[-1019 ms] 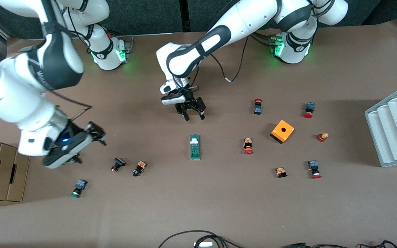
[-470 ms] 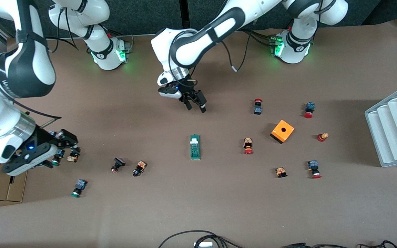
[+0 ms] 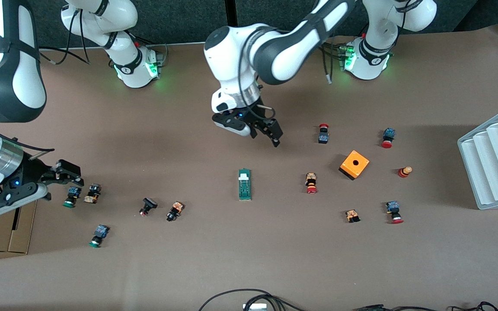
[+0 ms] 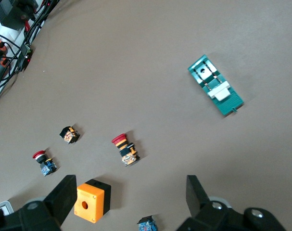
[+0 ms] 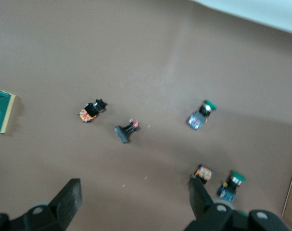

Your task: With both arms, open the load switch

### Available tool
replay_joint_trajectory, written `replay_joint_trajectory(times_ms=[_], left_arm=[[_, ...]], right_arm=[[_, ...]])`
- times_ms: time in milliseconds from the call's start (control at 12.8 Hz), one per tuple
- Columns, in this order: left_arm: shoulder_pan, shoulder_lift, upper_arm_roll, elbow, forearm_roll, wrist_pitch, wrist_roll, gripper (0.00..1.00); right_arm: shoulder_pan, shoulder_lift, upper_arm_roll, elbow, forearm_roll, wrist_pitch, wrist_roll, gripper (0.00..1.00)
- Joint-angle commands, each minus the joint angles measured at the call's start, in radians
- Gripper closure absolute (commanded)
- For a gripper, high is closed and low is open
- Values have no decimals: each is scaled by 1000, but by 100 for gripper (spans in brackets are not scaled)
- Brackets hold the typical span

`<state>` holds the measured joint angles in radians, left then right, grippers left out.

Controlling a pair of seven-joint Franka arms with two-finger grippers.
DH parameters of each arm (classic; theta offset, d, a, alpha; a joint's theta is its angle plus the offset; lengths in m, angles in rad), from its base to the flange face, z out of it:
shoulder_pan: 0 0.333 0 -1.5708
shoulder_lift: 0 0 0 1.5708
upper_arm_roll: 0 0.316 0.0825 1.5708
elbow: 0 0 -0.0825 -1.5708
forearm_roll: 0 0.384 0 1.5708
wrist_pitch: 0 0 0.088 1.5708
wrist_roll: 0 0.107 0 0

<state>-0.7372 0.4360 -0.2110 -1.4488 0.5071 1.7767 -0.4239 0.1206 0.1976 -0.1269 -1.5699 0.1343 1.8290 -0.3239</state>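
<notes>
The load switch [image 3: 244, 184] lies untouched at frame centre on the tabletop. Left gripper [image 3: 267, 133], open, hovers above it in frame; right gripper [image 3: 61, 175], open, at frame's left edge, is well above nearby buttons [image 3: 92, 193].

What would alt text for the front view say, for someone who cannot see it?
A green load switch lies alone mid-table, untouched. The left gripper hangs open above bare table, the right gripper open over a green-capped button; an orange cube sits nearby.
</notes>
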Motion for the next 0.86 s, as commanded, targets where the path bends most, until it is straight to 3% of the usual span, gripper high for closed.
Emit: replay_joint_trajectory(times_ms=[0, 314, 392, 470, 549, 784], left_arm=[[-8, -80, 126, -2, -172, -20, 149, 0], [-8, -160, 341, 14, -379, -65, 327, 0], [-8, -160, 376, 24, -403, -80, 391, 0], [-8, -160, 387, 39, -410, -101, 417, 0], [-8, -160, 390, 57, -411, -143, 422, 0], [-7, -160, 392, 84, -406, -204, 421, 0]], right_arm=[[-3, -26, 0, 24, -85, -82, 98, 0], [-10, -53, -60, 24, -166, -91, 97, 0], [-25, -53, -74, 24, -124, -106, 112, 0], [-42, -55, -80, 24, -43, -108, 123, 0], [-50, -50, -79, 24, -20, -111, 138, 0], [-24, -52, -66, 24, -44, -114, 211, 0]])
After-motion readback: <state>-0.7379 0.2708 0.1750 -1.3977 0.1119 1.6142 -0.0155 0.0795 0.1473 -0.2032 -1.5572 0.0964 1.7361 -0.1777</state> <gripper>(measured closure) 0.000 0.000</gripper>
